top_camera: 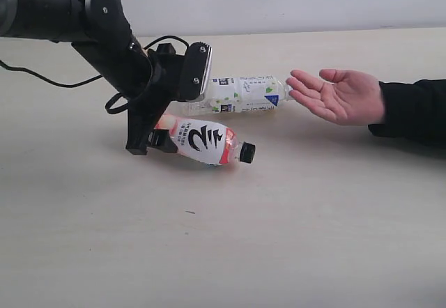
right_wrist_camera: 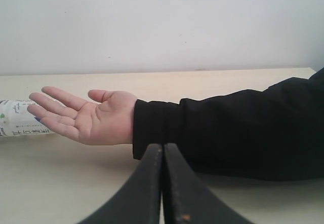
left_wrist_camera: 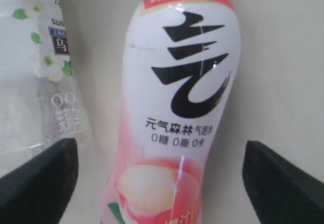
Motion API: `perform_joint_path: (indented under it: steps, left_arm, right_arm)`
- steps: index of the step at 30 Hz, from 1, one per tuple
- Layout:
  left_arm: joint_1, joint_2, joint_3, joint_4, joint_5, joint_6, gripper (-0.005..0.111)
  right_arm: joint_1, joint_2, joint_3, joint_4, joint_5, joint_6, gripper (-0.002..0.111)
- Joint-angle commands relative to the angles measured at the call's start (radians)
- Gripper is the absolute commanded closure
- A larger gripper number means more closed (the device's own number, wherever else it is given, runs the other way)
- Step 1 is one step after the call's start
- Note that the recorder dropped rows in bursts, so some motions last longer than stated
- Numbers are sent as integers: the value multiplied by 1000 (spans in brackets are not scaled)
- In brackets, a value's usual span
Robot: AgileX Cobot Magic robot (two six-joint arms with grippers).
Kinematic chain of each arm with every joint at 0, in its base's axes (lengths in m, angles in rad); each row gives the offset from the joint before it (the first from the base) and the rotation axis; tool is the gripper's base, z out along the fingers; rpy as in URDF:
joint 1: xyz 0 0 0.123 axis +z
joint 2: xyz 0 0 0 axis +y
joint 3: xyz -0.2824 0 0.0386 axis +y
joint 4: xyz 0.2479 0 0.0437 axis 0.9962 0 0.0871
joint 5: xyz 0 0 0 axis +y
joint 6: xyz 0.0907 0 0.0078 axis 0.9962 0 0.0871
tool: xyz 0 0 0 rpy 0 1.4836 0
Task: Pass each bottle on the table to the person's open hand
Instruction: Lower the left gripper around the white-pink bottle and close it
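Exterior view shows one pink-label bottle (top_camera: 205,143), one floral-label bottle (top_camera: 244,93), one open hand (top_camera: 341,95).

The pale beige wood-grain table (top_camera: 313,238) carries two bottles, both lying on their sides. The pink-and-white labelled bottle (top_camera: 205,143), black-capped, lies nearer me. The clear floral-labelled bottle (top_camera: 244,94) lies just behind it, a strip of bare tabletop between them.

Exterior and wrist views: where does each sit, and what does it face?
Exterior: off the arms, facing across the table; shows left arm, pink bottle, person's hand.
Left wrist: on that arm, facing the pink bottle between open fingers.
Right wrist: low, facing the hand; shut fingers show.
Exterior and right wrist share the hand.
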Motion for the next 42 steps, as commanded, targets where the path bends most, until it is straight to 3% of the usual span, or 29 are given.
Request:
perform_joint_path:
  steps: [1, 30, 34, 42]
  left_arm:
    - [3, 29, -5, -4, -32, 5, 23]
    - [3, 109, -5, -8, -104, 3, 25]
    - [3, 109, -5, -12, -102, 3, 42]
    - [3, 109, -5, -12, -55, 3, 105]
  right_arm:
    - [-5, -5, 4, -4, -5, -1, 108]
    - [-5, -5, 4, -4, -5, -1, 108]
    - [-5, -5, 4, -4, -5, -1, 108]
    - [-5, -5, 4, -4, -5, -1, 108]
